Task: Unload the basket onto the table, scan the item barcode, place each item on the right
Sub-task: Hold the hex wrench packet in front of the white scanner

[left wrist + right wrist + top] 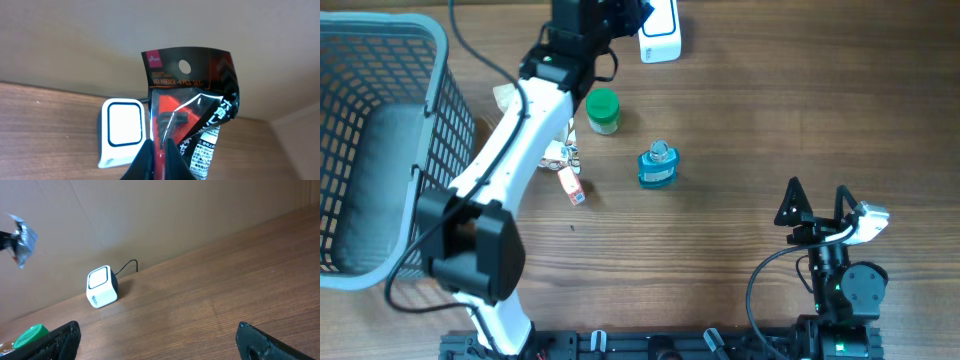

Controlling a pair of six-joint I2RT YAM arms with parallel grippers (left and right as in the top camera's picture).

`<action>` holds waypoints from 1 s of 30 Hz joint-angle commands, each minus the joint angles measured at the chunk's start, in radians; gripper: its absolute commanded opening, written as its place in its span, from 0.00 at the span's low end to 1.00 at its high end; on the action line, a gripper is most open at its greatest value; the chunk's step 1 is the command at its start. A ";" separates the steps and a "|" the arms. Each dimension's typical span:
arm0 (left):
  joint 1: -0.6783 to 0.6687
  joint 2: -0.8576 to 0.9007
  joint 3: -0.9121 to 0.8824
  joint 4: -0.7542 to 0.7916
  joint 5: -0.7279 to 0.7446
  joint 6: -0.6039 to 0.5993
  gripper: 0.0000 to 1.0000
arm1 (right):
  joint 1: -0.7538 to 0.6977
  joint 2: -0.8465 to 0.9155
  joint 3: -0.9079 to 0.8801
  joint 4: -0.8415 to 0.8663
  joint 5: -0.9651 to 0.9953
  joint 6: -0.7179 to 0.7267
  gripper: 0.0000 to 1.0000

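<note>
The left gripper (160, 152) is clamped tight on a glossy, crinkled black-and-red plastic packet (192, 95), mid-frame in its wrist view, just right of the rounded white scanner (122, 131). At the overhead's lower right, the right gripper (817, 195) gapes wide and empty.

You see: tabletop (740, 100) matt brown wood grain | packet (200, 75) glossy crinkled plastic film | scanner (122, 130) smooth white plastic | basket (380, 28) grey plastic mesh

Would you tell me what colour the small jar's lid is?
The lid is green, clearest in the overhead view.
</note>
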 commanded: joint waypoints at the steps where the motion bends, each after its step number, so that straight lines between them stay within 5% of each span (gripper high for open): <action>1: -0.043 0.061 0.055 0.002 -0.169 0.169 0.04 | -0.002 -0.005 -0.001 0.003 -0.006 -0.017 1.00; 16: -0.114 0.275 0.104 0.180 -0.345 0.701 0.04 | -0.002 -0.005 -0.001 0.003 -0.006 -0.017 1.00; 30: -0.087 0.447 0.225 0.147 -0.336 0.796 0.04 | -0.002 -0.005 -0.001 0.003 -0.006 -0.017 1.00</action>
